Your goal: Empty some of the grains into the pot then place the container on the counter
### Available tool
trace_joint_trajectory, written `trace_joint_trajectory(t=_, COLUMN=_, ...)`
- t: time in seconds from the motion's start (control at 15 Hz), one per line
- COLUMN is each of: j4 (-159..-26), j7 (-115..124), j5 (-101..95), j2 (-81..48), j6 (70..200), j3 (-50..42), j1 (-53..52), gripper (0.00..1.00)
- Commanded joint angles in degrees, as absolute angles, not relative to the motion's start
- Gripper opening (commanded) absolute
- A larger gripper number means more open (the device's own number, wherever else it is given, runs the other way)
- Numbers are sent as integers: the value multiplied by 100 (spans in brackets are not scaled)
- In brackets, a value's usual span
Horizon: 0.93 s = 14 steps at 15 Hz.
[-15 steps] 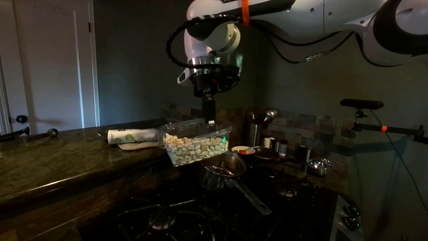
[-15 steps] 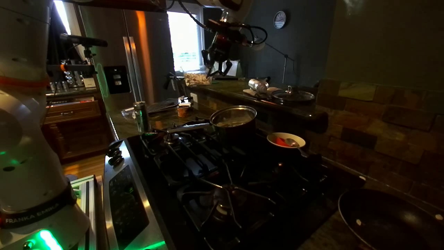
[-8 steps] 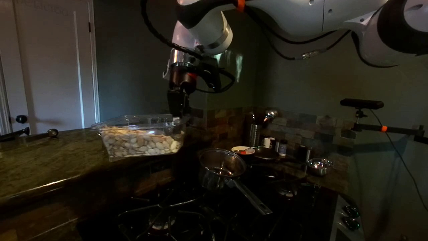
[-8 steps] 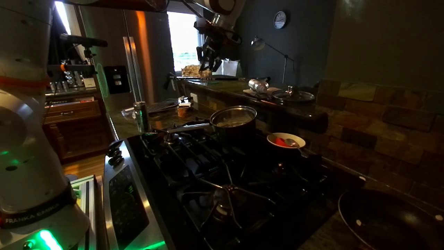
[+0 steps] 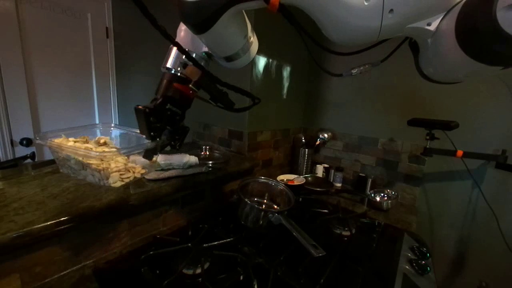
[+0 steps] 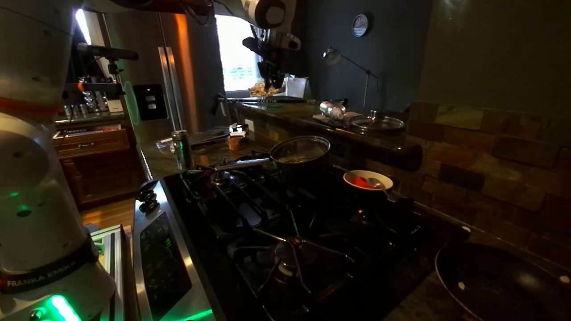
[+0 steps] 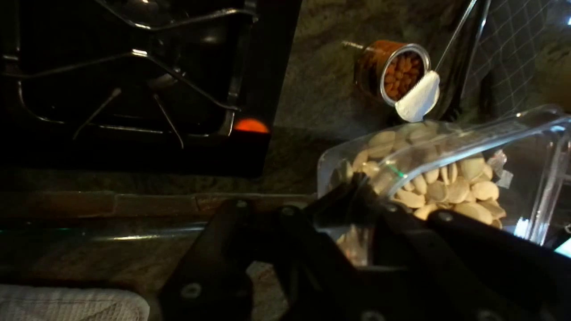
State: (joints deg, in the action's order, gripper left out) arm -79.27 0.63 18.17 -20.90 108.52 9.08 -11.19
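The gripper (image 7: 357,187) was pinched tight on an edge of the container (image 7: 482,145), which was up over the counter (image 5: 36,202) with loads of grains (image 7: 457,191) inside, so setting it down seemed left, but I couldn't tell whether the pot (image 5: 256,215) had any.

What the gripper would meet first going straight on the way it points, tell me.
Probably the counter, the held tub landing first; the gap, if any, is hard to judge.

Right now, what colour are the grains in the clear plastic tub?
The grains are pale cream-yellow, showing best in the wrist view.
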Motion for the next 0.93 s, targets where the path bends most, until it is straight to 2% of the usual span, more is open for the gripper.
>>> trace_joint_trajectory(t=0.0, j4=-7452, j7=822, j5=1351, j2=-2644, j6=11180, j3=884, j1=-1390, gripper=1)
trace_joint_trajectory(t=0.4, j4=-6067, j7=1107, j5=1612, j2=-3808, j6=10159, j3=1023, j1=-1233, gripper=1)
trace_joint_trajectory(t=0.47, j4=-6889, j7=1082, j5=1399, j2=-3341, j6=10689, j3=901, j1=-1343, gripper=4)
trace_joint_trajectory(t=0.6, j4=-6493, j7=1077, j5=1507, j2=-3612, j6=10417, j3=916, j1=-1289, gripper=4)
trace_joint_trajectory(t=0.67, j4=-6395, j7=1077, j5=1521, j2=-3668, j6=10376, j3=923, j1=-1276, gripper=1)
trace_joint_trajectory(t=0.87, j4=-6252, j7=1516, j5=1542, j2=-3742, j6=10804, j3=804, j1=-1305, gripper=1)
